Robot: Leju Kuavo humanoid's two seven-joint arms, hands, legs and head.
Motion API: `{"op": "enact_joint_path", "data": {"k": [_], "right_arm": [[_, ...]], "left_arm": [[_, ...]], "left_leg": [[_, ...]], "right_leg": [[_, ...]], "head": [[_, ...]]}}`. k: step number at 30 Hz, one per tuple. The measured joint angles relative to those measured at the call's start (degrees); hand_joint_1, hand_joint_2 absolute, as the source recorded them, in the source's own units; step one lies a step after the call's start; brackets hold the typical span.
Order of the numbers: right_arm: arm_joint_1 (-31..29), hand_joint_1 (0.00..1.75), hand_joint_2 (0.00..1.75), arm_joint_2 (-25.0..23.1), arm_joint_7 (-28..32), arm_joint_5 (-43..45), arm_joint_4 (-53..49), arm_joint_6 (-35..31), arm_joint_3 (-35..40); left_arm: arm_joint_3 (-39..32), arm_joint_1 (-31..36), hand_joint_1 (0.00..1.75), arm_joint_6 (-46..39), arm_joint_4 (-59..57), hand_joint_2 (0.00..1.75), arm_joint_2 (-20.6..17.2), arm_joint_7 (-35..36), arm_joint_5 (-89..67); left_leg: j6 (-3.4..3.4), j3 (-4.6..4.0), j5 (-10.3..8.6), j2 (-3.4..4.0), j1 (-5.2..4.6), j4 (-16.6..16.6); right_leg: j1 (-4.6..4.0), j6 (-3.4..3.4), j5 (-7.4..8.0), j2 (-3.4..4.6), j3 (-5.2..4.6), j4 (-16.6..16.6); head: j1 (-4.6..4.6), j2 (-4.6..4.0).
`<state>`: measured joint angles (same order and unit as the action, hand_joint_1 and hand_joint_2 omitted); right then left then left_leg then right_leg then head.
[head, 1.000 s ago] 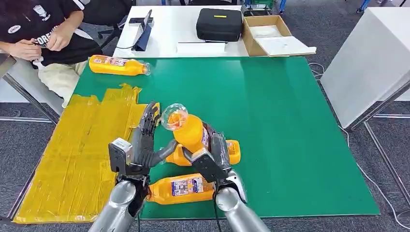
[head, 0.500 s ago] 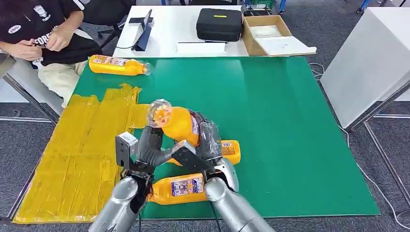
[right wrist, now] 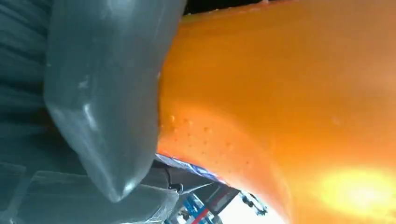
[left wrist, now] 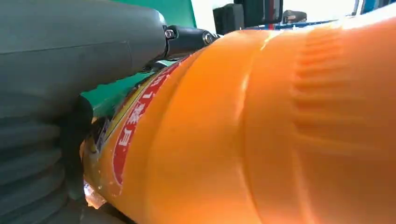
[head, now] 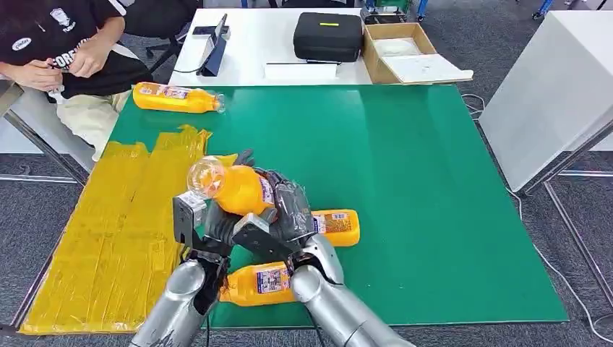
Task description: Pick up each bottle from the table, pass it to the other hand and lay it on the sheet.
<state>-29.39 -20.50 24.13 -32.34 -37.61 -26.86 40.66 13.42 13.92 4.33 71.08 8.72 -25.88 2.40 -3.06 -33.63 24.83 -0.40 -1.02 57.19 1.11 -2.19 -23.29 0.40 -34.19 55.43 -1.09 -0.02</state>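
Person: a person (head: 65, 50) sits at the far left corner of the table, hands held together at the chest; well apart from the robot.
Yellow sheet: the yellow sheet (head: 108, 238) covers the left part of the green table (head: 434, 202); its surface is wrinkled; its right edge lies near the left hand.
Far bottle: one orange bottle (head: 176, 97) lies on its side at the far left edge of the green table, just beyond the sheet.
Left arm: the silver left arm rises from the lower edge, forearm pointing away from the robot; the left hand (head: 217, 224) is raised over the table's left part, right beside the sheet's edge.
Left hand fingers: in the left wrist view the thick grey thumb (left wrist: 84, 51) lies along the label side of the held bottle (left wrist: 280, 130) and seems to touch it; whether the other fingers close around it, I cannot tell.
Held bottle: the held bottle (head: 235, 189) is above the table, tilted, its clear end turned to the sheet; it sits between the two hands.
Right arm: the right arm comes from below and bends to the left, across the robot's front.
Right hand: the right hand (head: 282, 213) grips the bottle's body; its fingers wrap the label part; in the right wrist view the grey thumb (right wrist: 107, 93) presses on the orange wall (right wrist: 289, 102).
Lower bottles: a near bottle (head: 256, 283) lies on the green table under the two arms; another bottle (head: 336, 226) lies just right of the right hand.
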Motion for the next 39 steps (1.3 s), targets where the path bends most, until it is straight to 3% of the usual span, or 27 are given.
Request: {"op": "enact_joint_path", "data": {"k": [20,21,22,24,39], "right_arm": [[-3.4,1.75,1.75,0.0,-0.7,7.8,4.1,-2.1,7.7],[-3.5,1.75,1.75,0.0,-0.6,8.0,4.2,-2.4,8.0],[-3.6,1.75,1.75,0.0,-0.6,8.1,4.3,-2.5,8.1],[-3.8,1.75,1.75,0.0,-0.6,8.2,4.7,-2.6,8.3],[-4.2,1.75,1.75,-0.3,-1.2,7.7,5.8,-2.4,9.3]], "left_arm": [[-2.7,-0.5,0.02,-1.5,0.0,1.75,0.2,-0.1,0.6],[-2.8,-0.5,1.34,-1.5,0.0,1.75,0.2,-0.1,0.6],[-2.8,-0.5,1.34,-1.5,0.0,1.75,0.3,-0.2,0.7],[-3.1,-0.6,1.73,-1.6,0.0,1.75,0.4,-0.4,1.0],[-4.3,-1.2,1.75,-2.0,0.0,1.75,0.8,-1.1,2.4]], "left_leg": [[0.0,0.0,0.0,0.0,0.01,0.0],[0.0,0.0,0.0,0.0,0.01,0.0],[0.0,0.0,0.0,0.0,0.01,0.0],[0.0,0.0,0.0,0.0,0.01,0.0],[0.0,0.0,0.0,0.0,0.01,0.0]], "right_leg": [[0.0,0.0,0.0,0.0,0.0,0.0],[0.0,0.0,0.0,0.0,0.0,0.0],[0.0,0.0,0.0,0.0,-0.01,0.0],[0.0,0.0,0.0,0.0,-0.01,0.0],[0.0,0.0,0.0,0.0,-0.01,0.0]], "head": [[0.0,-0.02],[0.02,0.0],[0.02,0.0],[0.02,-0.02],[0.02,-0.02]]}}
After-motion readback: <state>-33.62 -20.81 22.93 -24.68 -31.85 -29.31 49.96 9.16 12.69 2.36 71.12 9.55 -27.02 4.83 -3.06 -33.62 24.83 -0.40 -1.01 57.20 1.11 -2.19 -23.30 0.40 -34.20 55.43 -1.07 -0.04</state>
